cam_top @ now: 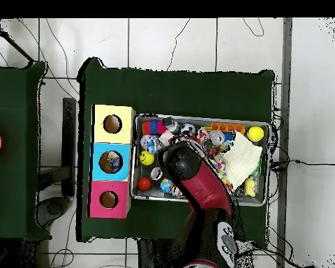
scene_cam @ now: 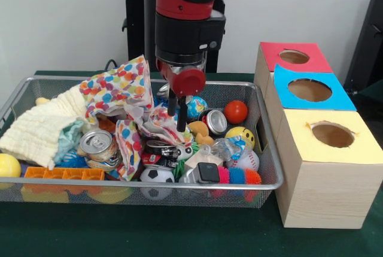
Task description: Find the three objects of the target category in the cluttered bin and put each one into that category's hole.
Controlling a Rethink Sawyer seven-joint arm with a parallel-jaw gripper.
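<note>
My gripper (scene_cam: 177,113) hangs over the middle of the wire bin (scene_cam: 270,149), its two black fingers fully apart with nothing between them, just above a polka-dot cloth (scene_cam: 119,86). Around it lie cans (scene_cam: 96,143) (scene_cam: 215,121), a red ball (scene_cam: 236,111), a yellow smiley ball (scene_cam: 240,135), a baseball (scene_cam: 244,160) and a small soccer ball (scene_cam: 157,175). Beside the bin stand three boxes, each with a round hole on top: red (scene_cam: 294,57), blue (scene_cam: 309,90), yellow (scene_cam: 333,134). In the overhead view the arm (cam_top: 191,171) hides the gripper and the bin's middle.
A cream cloth (scene_cam: 42,128) fills the bin's left side, with a yellow ball (scene_cam: 8,165) and an orange block (scene_cam: 64,174) by the front rim. A spiky toy (scene_cam: 239,176) and a black square object (scene_cam: 208,172) lie front right. The boxes (cam_top: 112,162) line the bin's side.
</note>
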